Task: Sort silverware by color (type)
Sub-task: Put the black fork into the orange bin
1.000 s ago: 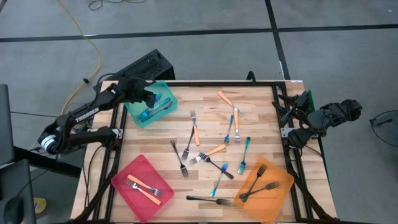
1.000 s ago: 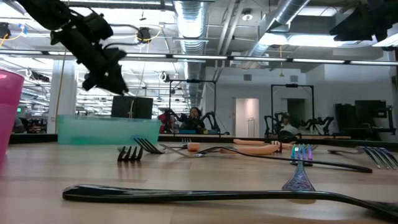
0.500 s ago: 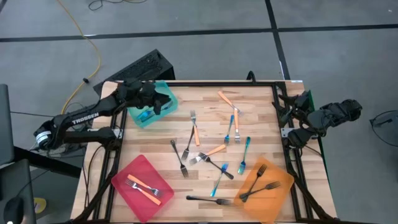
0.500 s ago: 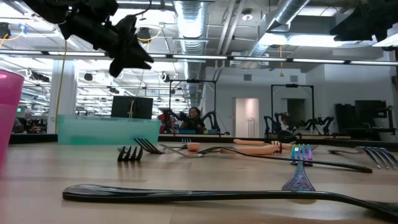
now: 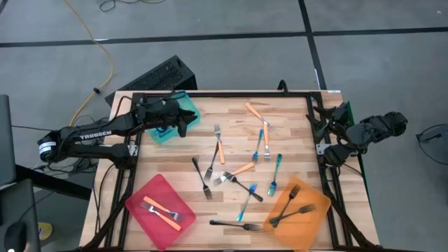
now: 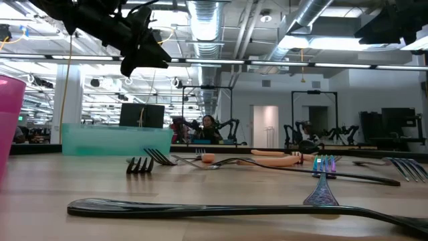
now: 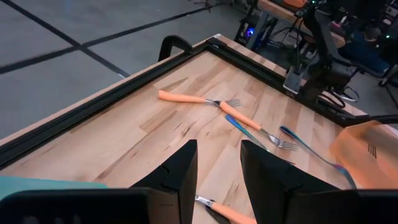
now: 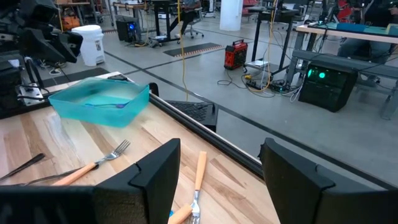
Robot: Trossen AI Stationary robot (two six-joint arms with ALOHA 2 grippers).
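Note:
The silverware lies scattered on the wooden table: orange-handled forks (image 5: 220, 148), blue forks (image 5: 259, 143) and black forks (image 5: 201, 176). The teal tray (image 5: 185, 106) at the far left holds blue forks. Orange-handled forks (image 5: 162, 211) lie in the red tray (image 5: 143, 197), and black forks (image 5: 294, 207) lie in the orange tray (image 5: 316, 203). My left gripper (image 5: 187, 124) hangs open and empty over the teal tray's right edge, well above the table (image 6: 144, 52). In its wrist view (image 7: 217, 177) bare wood and part of an orange-handled fork show between the fingers. My right gripper (image 8: 221, 177) waits open off the table's right edge (image 5: 337, 137).
A black metal frame (image 5: 238, 94) rims the table. A long black fork (image 6: 221, 209) lies near the front edge, between the red and orange trays. Bare wood lies between the teal tray and the forks in the middle.
My left gripper has swung from over the teal tray toward the table's right, out to the tray's right edge. It has risen a little and tipped up closer to level. Its fingers stay as far apart as before. No fork has moved.

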